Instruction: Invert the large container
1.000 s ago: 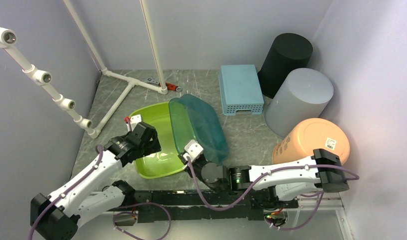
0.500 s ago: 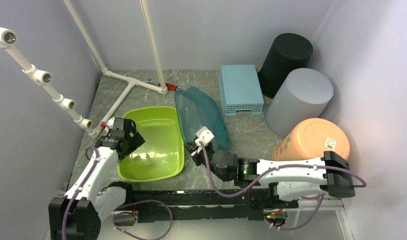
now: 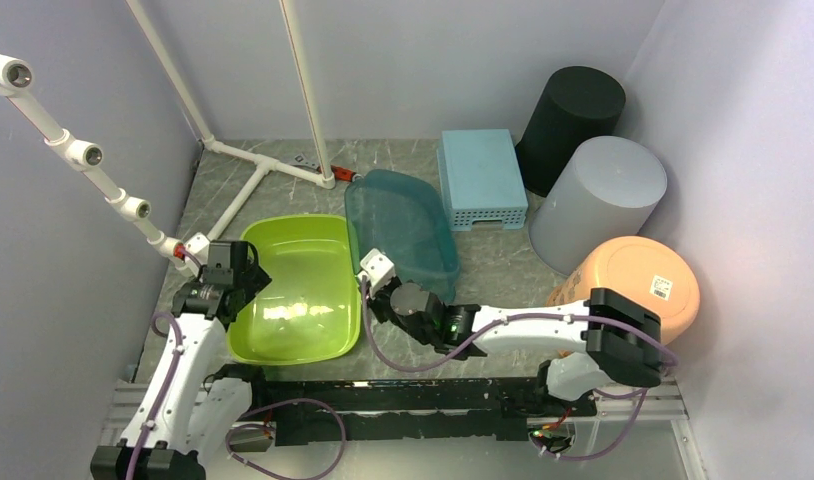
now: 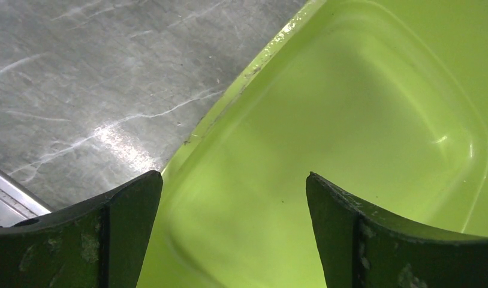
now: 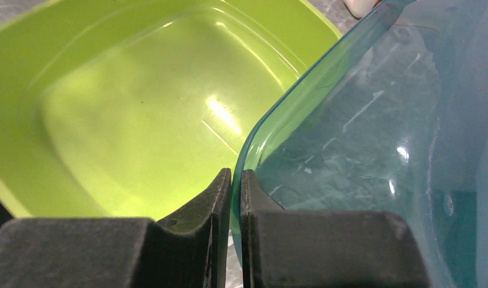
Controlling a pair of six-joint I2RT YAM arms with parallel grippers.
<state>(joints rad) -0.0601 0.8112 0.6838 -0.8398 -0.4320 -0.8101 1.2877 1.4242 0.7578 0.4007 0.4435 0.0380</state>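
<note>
Since the earlier frame, the teal container (image 3: 408, 225) has swung down onto the bench (image 3: 483, 262), at 3 o'clock of the green basin (image 3: 293, 290). For turning it, the right hand (image 5: 235, 175) clamps its near rim. The left hand (image 4: 234, 177), fingers apart, hovers released at the basin's 9 o'clock rim.

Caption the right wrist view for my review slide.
Right gripper pinches the rim of the translucent teal plastic tub beside the lime-green plastic basin.
</note>
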